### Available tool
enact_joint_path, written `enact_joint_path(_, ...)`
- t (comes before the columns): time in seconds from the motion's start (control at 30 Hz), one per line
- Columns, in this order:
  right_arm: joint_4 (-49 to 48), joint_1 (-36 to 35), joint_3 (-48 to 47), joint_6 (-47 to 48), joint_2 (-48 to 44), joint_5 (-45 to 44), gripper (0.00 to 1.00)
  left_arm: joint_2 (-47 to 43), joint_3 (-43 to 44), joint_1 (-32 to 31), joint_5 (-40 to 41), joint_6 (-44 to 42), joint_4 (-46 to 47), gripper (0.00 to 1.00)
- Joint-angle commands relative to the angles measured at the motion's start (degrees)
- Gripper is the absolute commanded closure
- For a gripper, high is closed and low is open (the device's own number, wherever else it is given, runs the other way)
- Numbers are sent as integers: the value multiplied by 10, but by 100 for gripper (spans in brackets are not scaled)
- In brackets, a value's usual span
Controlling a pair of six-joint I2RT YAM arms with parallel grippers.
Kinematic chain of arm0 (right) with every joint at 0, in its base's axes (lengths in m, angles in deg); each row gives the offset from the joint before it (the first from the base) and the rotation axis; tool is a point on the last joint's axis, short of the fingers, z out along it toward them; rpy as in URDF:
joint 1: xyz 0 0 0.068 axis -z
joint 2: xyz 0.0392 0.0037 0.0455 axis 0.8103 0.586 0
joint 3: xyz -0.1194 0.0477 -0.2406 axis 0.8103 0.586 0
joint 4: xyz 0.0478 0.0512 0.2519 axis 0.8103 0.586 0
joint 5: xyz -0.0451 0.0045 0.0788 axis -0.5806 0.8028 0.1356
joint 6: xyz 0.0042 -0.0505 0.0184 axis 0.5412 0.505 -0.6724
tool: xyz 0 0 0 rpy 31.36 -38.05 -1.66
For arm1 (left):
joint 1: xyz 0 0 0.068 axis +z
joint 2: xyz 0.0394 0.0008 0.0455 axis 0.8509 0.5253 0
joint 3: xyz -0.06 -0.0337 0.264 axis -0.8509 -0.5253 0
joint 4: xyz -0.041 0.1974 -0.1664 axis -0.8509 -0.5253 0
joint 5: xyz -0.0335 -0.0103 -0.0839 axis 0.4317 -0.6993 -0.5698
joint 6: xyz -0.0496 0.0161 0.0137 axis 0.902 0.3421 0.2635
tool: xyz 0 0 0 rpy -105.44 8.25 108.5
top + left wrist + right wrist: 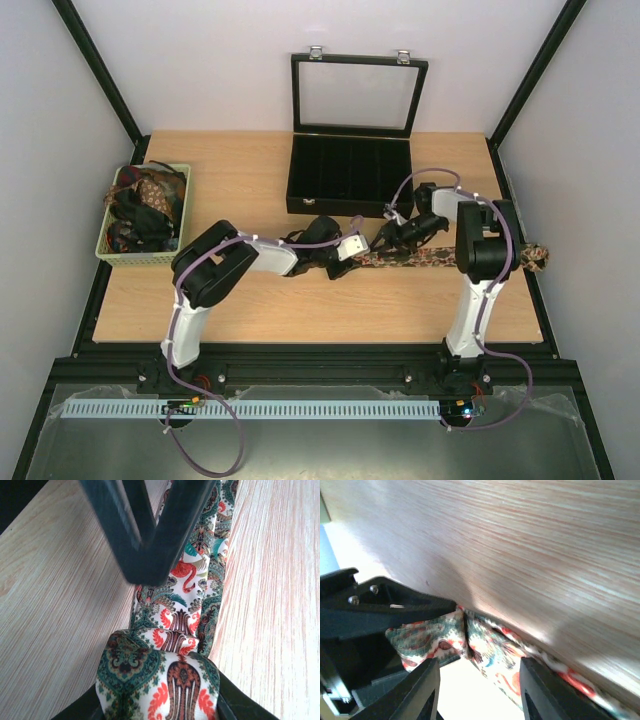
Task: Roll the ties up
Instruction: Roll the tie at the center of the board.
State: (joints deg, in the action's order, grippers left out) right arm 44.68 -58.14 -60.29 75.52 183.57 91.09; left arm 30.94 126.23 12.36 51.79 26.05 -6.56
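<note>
One tie (440, 258), paisley print in green, red and white, lies flat across the right half of the table. My left gripper (350, 250) is shut on its folded near end, which fills the space between the fingers in the left wrist view (159, 702). The tie (185, 605) runs on from there over the wood. My right gripper (393, 238) is open just beyond the fold, its dark fingers (150, 535) over the strip. In the right wrist view the tie (495, 650) lies between my open fingers (427, 685).
A green basket (108, 250) with several more ties stands at the left edge. A black compartmented case (350, 172) with its glass lid up stands at the back centre. The tie's far end (540, 256) reaches the table's right edge.
</note>
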Motion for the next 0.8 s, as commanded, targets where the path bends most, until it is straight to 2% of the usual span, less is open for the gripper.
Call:
enact_joint_path(0.0,-15,4,27,-78,-48,79,50,17,-11,6,81,-31,-211,66)
enact_joint_path(0.07,-69,-7,54,-144,-67,121,51,13,-11,8,80,-36,-221,66)
enact_joint_path(0.17,-121,-30,80,-183,-73,130,54,9,-13,10,78,-38,-229,66)
enact_joint_path(0.3,-137,-50,89,-186,-56,126,61,9,-15,10,75,-38,-230,65)
enact_joint_path(0.5,-155,-77,94,-181,-46,88,64,15,-12,10,73,-37,-232,65)
enact_joint_path(0.63,-147,-77,88,-158,-35,42,81,14,-13,11,70,-36,-233,65)
enact_joint_path(0.77,-134,-75,82,-141,-29,11,93,14,-15,13,67,-32,-234,65)
